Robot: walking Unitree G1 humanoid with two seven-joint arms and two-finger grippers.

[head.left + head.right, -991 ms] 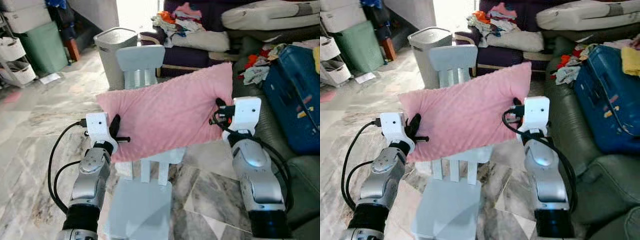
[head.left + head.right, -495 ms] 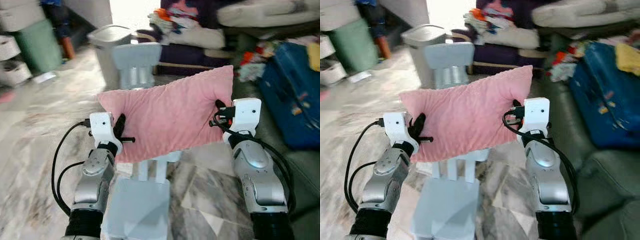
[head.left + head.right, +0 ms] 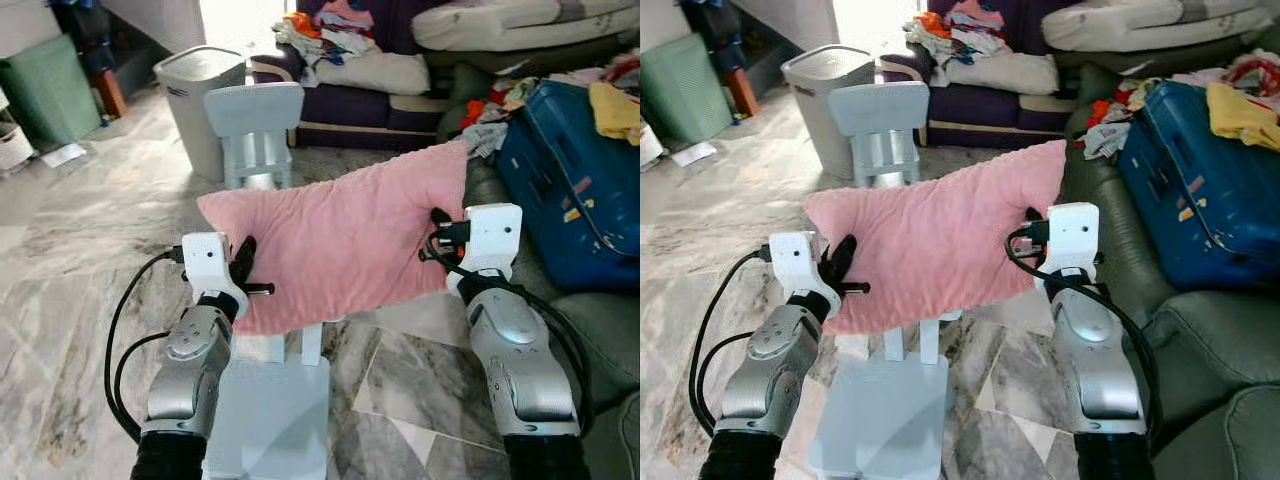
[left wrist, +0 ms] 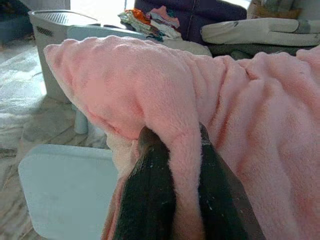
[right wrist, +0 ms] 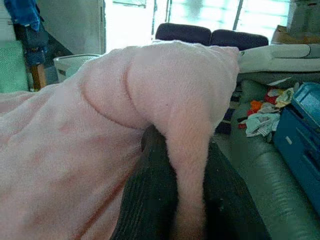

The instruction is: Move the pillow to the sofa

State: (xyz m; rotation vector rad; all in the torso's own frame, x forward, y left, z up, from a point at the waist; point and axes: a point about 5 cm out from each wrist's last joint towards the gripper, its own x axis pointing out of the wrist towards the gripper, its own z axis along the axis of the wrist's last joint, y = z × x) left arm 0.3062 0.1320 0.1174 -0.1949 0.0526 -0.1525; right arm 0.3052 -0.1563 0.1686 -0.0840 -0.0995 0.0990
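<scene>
Gripping pink pillow (image 3: 345, 238) w/ left end effector (image 3: 243, 268) & right end effector (image 3: 437, 226).

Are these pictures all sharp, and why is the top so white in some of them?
Both eye views are sharp, though daylight washes out the floor behind the grey bin. In the left wrist view the pink pillow is soft and the black fingers blurred. In the right wrist view the bright windows glare white.

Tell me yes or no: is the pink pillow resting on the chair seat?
No: the pink pillow hangs in the air above the chair, pinched at its ends by the left gripper and right gripper.
</scene>
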